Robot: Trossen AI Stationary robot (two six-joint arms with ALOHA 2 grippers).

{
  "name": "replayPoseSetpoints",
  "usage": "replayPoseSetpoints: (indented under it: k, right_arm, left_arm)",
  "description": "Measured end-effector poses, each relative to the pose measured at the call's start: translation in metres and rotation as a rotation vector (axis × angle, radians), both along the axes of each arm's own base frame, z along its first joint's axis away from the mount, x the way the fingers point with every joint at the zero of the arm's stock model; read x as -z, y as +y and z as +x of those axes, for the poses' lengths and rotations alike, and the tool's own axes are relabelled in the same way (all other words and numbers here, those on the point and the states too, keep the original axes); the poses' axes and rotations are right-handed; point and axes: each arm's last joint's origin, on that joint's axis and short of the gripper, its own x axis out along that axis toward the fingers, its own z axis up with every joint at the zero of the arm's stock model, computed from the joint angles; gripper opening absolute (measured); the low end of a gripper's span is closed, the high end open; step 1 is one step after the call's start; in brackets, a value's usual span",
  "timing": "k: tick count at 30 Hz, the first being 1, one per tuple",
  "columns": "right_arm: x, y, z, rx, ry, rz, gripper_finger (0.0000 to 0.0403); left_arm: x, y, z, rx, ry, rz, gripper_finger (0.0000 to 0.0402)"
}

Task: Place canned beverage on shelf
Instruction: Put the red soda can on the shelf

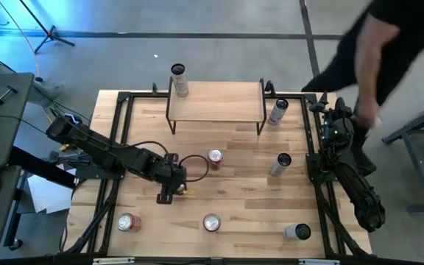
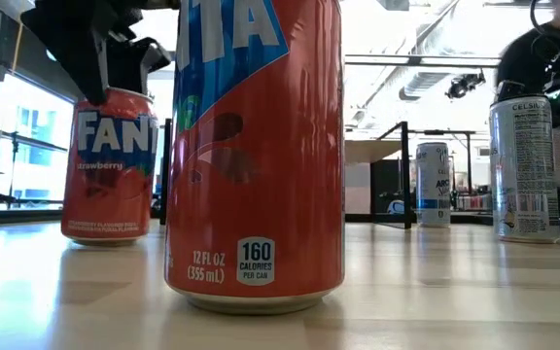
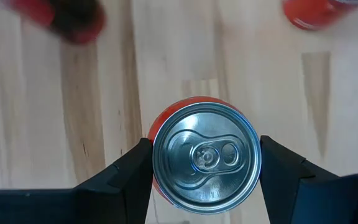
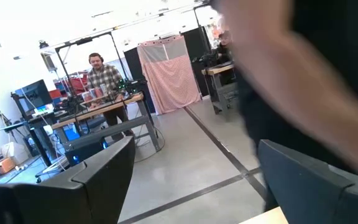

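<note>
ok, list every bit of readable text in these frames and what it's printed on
"12 FL OZ (355 mL)" and "160 CALORIES PER CAN": near red can; its big logo is cut off.
"FANT", "strawberry": far red can, under the left gripper.
"CELSI": silver can; its fine print is too small.
White can: label unreadable.

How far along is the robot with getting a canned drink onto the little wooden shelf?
Early. The low wooden shelf on black legs has one can on top. In hand: nothing yet; the left gripper is part open above an upright red soda can at mid-table. Left: grasp, lift, carry, set down. The right gripper waits at the table's edge.
</note>
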Motion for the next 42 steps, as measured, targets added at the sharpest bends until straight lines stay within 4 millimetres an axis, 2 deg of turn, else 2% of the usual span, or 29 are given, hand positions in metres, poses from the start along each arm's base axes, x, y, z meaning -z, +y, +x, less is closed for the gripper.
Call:
replayPoseSetpoints:
  k: [7, 11, 16, 24, 35, 42]
  right_arm:
    - [0.000, 0.000, 0.000, 0.000, 0.000, 0.000, 0.0328]
    - [0.000, 0.000, 0.000, 0.000, 0.000, 0.000, 0.0328]
    - [0.000, 0.000, 0.000, 0.000, 0.000, 0.000, 0.0328]
    - [0.000, 0.000, 0.000, 0.000, 0.000, 0.000, 0.0328]
    - [0.000, 0.000, 0.000, 0.000, 0.000, 0.000, 0.0328]
    - [0.000, 0.000, 0.000, 0.000, 0.000, 0.000, 0.0328]
  left_arm:
    - [0.000, -0.002, 0.001, 0.224, -0.007, 0.040, 0.0198]
    - [0.000, -0.002, 0.001, 0.273, -0.005, 0.054, 0.0198]
    - [0.000, -0.001, 0.001, 0.263, -0.003, 0.051, 0.0198]
    - [0.000, 0.006, 0.003, 0.133, 0.014, -0.017, 0.0202]
    - [0.001, 0.009, 0.004, 0.105, 0.020, -0.028, 0.0287]
    - [0.001, 0.009, 0.005, 0.038, 0.007, -0.022, 0.0319]
